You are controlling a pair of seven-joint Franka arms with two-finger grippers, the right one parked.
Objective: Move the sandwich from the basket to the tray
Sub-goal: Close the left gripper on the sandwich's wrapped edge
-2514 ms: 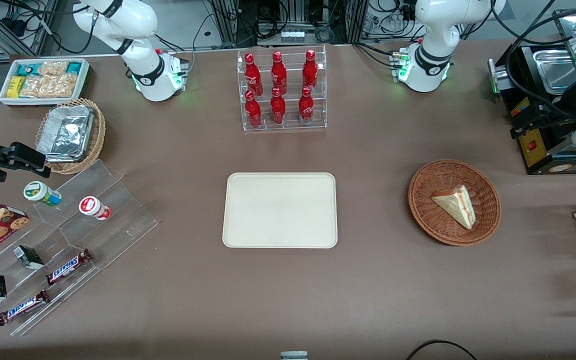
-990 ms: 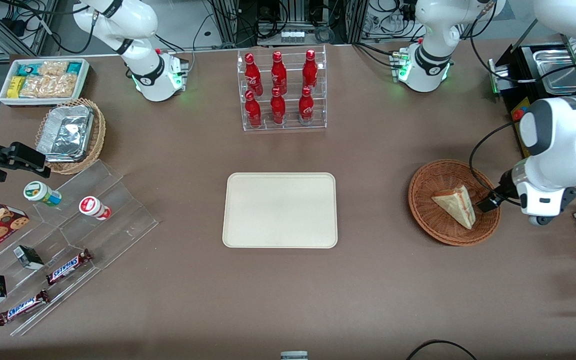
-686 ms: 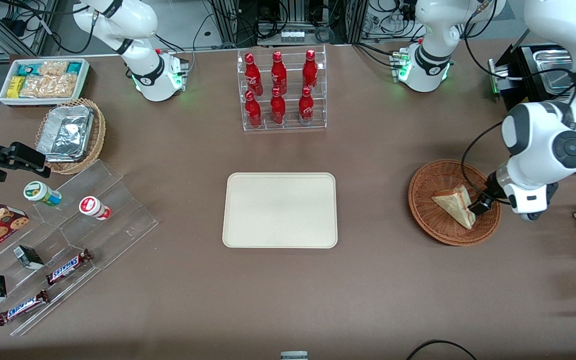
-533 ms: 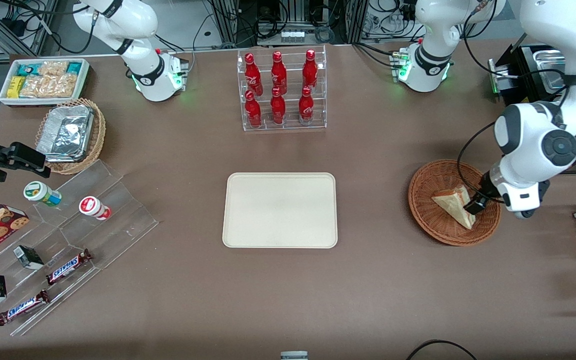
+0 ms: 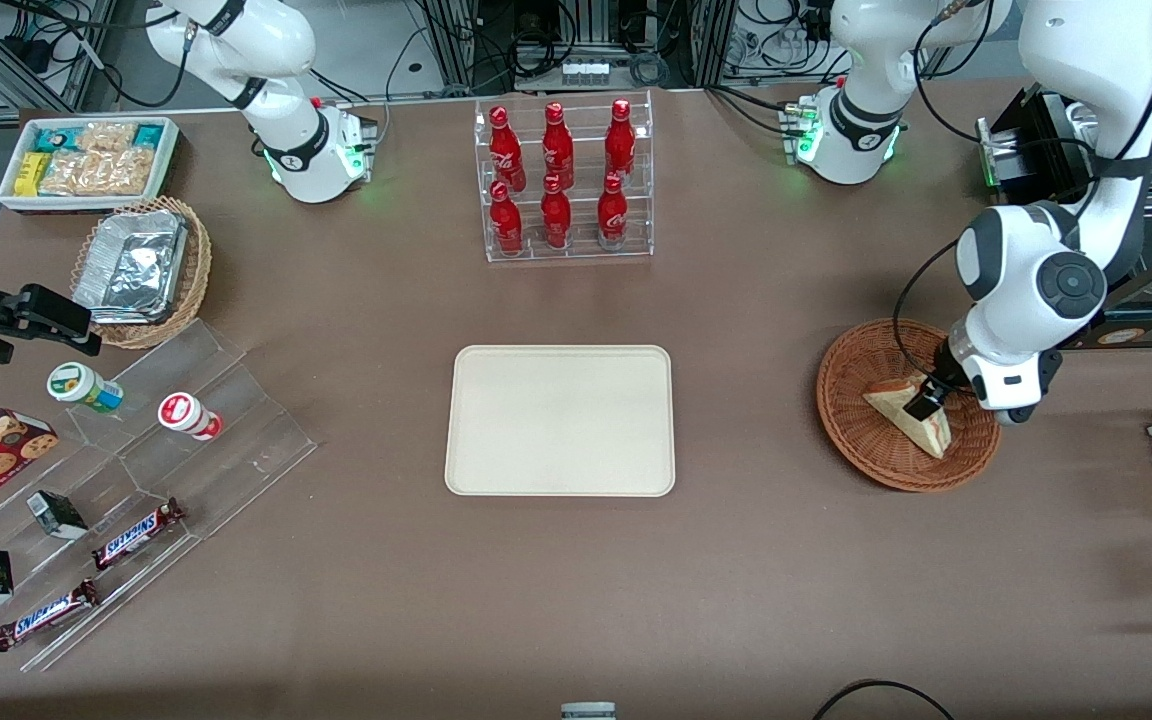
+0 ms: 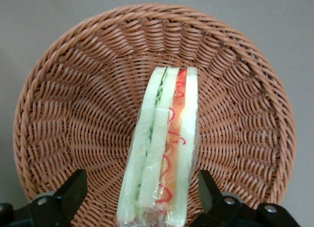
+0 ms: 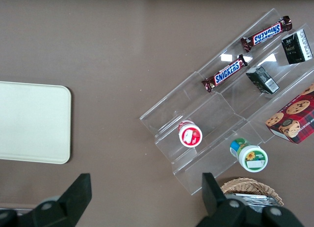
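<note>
At the parked arm's end of the table, the front view showed a white tub of snack packets (image 5: 86, 160), a tan wicker basket with foil containers (image 5: 141, 268) and a clear stepped display (image 5: 151, 470) carrying two small cups, chocolate bars and small boxes. A clear rack of red bottles (image 5: 563, 180) stood mid-table, farther from the front camera than the tray (image 5: 560, 420). The tray lay flat with nothing on it. Toward the working arm's end sat the basket (image 5: 908, 404), well apart from the tray. The sandwich (image 5: 901, 405) lay inside the basket, wrapped in clear film. In the wrist view the sandwich (image 6: 162, 148) stood on edge, its cut face up, with green and red-orange filling between pale bread layers, resting on the weave of the basket (image 6: 73, 114). The gripper (image 5: 921, 405) was positioned low over the sandwich within the basket rim. The wrist view showed the gripper (image 6: 142, 200) with its two fingers (image 6: 73, 192) spread wide, one on each side of the sandwich, neither in contact with it. Bare wicker was visible between each finger and the bread.
</note>
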